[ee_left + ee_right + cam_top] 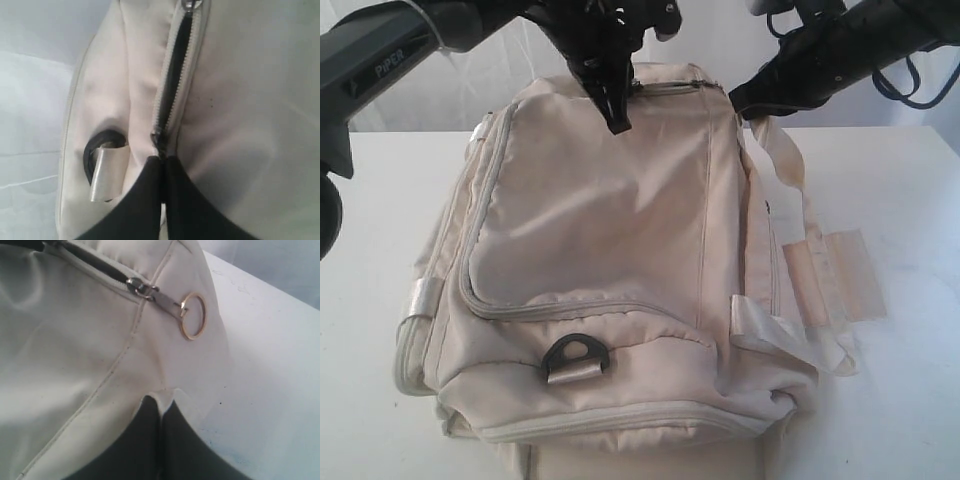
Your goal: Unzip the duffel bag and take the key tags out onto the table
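The cream duffel bag lies in the middle of the white table. My left gripper points down at the bag's far top edge. In the left wrist view it is shut at the dark slider that ends a partly open zipper, pinching its pull. My right gripper is at the far right corner. There it is shut on a fold of bag fabric, just below a second slider with a metal ring pull. The key tags are hidden.
A black D-ring with a webbing tab sits beside my left fingers, and another D-ring is on the near end. Pale webbing handles trail onto the table on the right. Bare tabletop lies beyond the bag's corner.
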